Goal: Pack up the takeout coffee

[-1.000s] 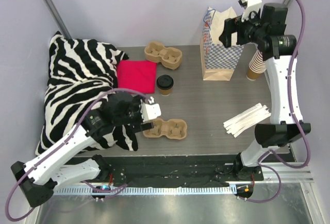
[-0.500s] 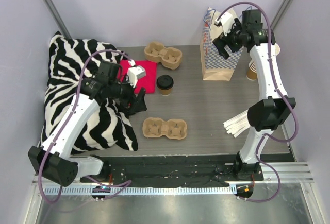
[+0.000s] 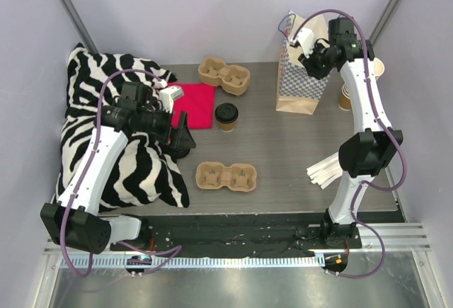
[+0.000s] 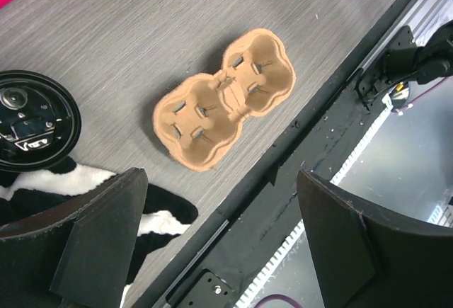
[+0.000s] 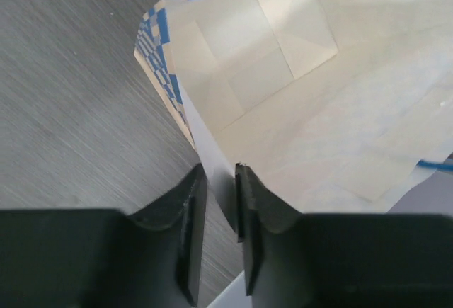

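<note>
- Takeout coffee point(image 3: 226, 115) stands upright on the surface point(image 3: 283, 145). It is a tan cup under a black lid, just right of the red cloth point(image 3: 191, 104), and neither arm touches it.
- Left end effector point(image 3: 180, 133) hangs left of the coffee, over the near left corner of the cloth where it meets the zebra-striped pillow point(image 3: 99, 131). Its jaws are spread wide and have hold of nothing.
- From the left wrist, the near cup carrier point(image 4: 225, 103) lies empty on the surface below, framed between the two dark fingers point(image 4: 99, 230) and well apart from them.
- Right end effector point(image 5: 219, 173) is at the top of the paper bag point(image 3: 301, 81), which stands upright at the far right with blue checks on its outside.
- Its jaws are drawn almost together, with the bag's rim pinched between them. The pale inside of the bag opens out beyond the fingers.
- A far cup carrier point(image 3: 224, 74) sits left of the bag and beyond the coffee.
- A stack of cups point(image 3: 346, 97) stands just right of the bag, partly hidden by the right arm.
- A bundle of white sticks point(image 3: 338, 165) lies near the right arm's base.
</note>
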Robot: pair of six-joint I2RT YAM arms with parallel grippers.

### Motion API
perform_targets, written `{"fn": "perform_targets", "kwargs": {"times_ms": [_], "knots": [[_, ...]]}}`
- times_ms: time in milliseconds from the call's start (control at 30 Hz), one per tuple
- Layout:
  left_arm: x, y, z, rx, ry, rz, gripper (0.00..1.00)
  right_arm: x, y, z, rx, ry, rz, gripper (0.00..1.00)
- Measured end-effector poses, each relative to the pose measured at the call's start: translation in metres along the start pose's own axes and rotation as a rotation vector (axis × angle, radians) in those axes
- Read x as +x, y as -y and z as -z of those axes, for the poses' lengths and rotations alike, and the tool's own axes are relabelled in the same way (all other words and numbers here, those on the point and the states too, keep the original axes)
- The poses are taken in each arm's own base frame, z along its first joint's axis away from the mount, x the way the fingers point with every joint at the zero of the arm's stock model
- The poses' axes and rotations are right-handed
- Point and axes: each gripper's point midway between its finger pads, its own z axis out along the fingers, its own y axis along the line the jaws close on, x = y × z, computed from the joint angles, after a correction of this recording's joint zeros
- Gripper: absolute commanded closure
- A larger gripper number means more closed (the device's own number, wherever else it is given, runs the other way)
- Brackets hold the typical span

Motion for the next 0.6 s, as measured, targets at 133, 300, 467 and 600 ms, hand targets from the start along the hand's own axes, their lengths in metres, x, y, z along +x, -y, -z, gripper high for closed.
{"fn": "perform_targets", "kwargs": {"times_ms": [133,300,467,600], "knots": [[-0.001,-0.002,0.0,-0.01,0.007,0.026,0.07,-0.005,-0.007,0.01,-0.032,0.01,-0.008,0.97],[0.003,-0.022,-0.008,-0.109,0.022,0.112,0.0,-0.03,-0.023,0.031,-0.066,0.061,-0.016,0.99],[0.019,-0.041,-0.018,-0.176,0.016,0.166,0.0,-0.051,-0.072,0.05,-0.133,0.084,-0.028,0.99],[0.034,-0.045,-0.022,-0.179,-0.027,0.181,0.03,-0.053,-0.117,0.068,-0.197,0.089,-0.014,0.99]]}}
